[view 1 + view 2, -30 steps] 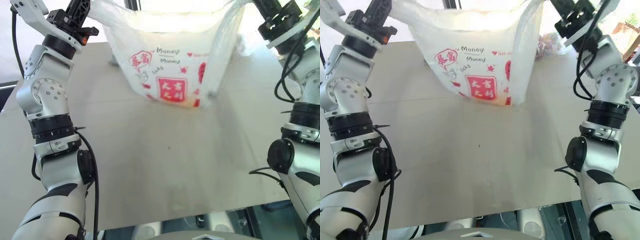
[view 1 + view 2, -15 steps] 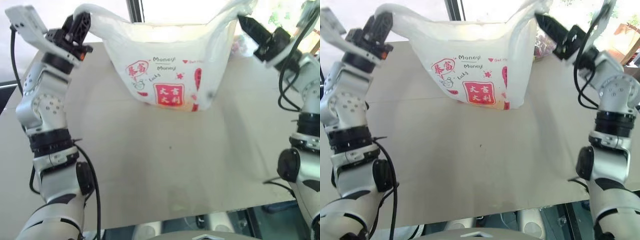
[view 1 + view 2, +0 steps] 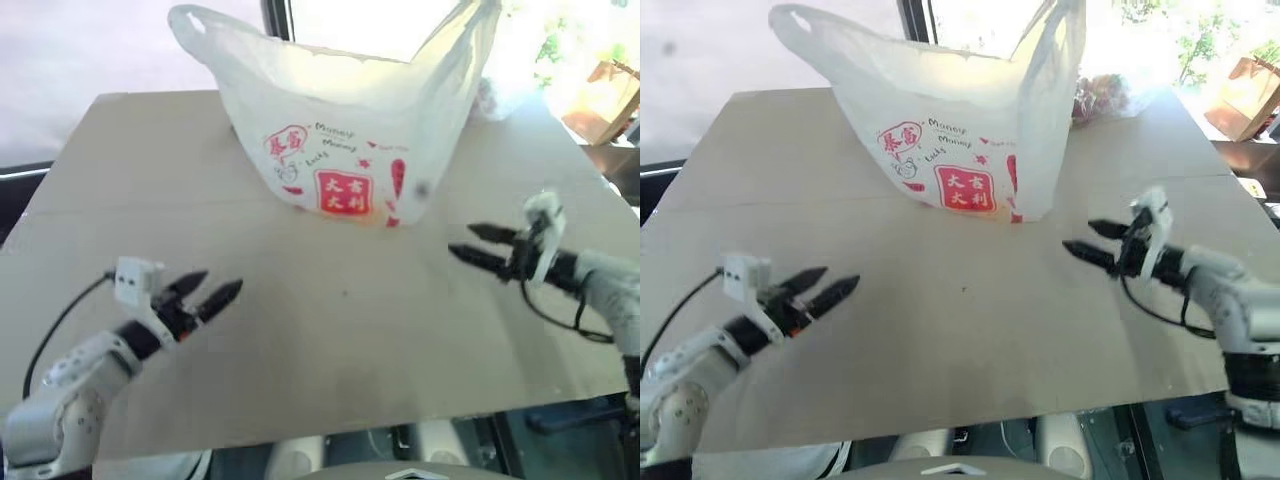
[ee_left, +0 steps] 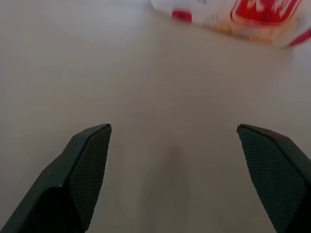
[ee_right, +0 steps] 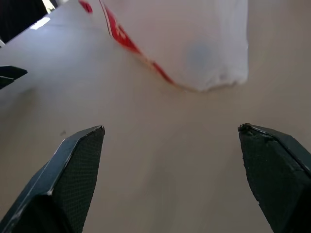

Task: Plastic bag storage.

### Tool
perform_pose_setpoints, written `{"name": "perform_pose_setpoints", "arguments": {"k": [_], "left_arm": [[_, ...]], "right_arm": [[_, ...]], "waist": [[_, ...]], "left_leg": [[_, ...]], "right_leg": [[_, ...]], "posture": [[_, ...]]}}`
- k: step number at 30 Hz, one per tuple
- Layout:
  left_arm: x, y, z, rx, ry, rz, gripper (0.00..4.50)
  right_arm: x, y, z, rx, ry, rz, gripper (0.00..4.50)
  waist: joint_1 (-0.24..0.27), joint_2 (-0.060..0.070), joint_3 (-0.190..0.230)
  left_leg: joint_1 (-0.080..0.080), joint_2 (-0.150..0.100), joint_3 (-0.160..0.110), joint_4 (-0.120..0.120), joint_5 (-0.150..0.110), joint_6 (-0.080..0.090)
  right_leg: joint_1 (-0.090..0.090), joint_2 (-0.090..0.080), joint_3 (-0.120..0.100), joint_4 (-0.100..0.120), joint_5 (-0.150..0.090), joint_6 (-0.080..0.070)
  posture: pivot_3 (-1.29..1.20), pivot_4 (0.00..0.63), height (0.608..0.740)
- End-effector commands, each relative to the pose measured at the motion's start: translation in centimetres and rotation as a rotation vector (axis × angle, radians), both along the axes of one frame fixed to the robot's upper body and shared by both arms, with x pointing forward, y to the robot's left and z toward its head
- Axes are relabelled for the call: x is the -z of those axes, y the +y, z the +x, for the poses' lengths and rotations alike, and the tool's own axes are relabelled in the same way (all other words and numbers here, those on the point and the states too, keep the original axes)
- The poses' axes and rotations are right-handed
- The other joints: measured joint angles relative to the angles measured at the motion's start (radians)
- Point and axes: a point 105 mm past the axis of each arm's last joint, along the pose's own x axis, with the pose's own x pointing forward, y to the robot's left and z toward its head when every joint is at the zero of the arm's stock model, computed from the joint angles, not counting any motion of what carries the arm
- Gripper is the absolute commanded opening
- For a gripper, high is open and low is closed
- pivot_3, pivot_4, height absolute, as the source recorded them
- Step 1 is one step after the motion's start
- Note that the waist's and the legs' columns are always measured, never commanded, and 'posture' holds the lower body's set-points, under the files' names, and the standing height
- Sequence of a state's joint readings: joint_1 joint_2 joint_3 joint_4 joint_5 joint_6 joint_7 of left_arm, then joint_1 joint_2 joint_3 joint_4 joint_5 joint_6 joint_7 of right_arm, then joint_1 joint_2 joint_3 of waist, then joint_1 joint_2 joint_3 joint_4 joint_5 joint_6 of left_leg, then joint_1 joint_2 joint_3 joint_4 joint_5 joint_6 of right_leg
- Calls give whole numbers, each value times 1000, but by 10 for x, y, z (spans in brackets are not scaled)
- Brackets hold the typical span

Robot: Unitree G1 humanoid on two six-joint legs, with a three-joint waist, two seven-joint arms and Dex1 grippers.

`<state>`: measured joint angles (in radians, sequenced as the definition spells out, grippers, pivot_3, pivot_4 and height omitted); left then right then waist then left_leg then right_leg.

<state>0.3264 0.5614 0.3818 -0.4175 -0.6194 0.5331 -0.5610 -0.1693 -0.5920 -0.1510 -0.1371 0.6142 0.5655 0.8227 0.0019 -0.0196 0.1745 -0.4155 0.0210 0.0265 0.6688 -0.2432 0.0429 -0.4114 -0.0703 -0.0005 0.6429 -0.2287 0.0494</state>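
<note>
Plastic bag [image 3: 350, 130] stands upright, unheld, at far middle of table [image 3: 330, 350], mouth open, loop handles up, red print facing robot. Judged: storage not yet done; bag neither flattened nor folded. Left gripper [image 3: 206, 291] low over near table, fingers spread wide, empty, well apart from bag. Right gripper [image 3: 478, 243] likewise wide apart, empty, near bag's lower right corner. Small sweets bag [image 3: 1102, 95] behind plastic bag, far right. Table between grippers unobstructed.

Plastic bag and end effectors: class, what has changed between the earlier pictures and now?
Both end effectors let go of the plastic bag's handles and dropped low over the table, left end effector and right end effector now open and empty. The bag stays standing on the table, mouth open.
</note>
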Motion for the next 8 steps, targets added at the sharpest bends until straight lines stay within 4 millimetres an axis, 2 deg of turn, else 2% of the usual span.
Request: {"name": "perform_pose_setpoints", "arguments": {"k": [1,3,8], "left_arm": [[8,-17,-9,-23,-68,110,4342],[13,-22,-13,-56,-88,121,4342],[17,-33,-21,-54,-125,122,4342]], "right_arm": [[8,-16,-7,54,-153,-122,4462],[23,-26,-14,48,-186,-189,4462],[31,-48,-14,120,-303,-194,4462]], "waist": [[7,2,-1],[10,4,-3],[9,6,-6]], "left_leg": [[0,-1,0,0,0,0],[1,-2,2,0,0,0],[3,1,4,0,0,0]], "right_leg": [[0,-1,0,0,0,0],[0,-2,2,0,0,0],[0,2,3,0,0,0]], "posture": [[0,150,740],[0,150,740],[0,150,740]]}}
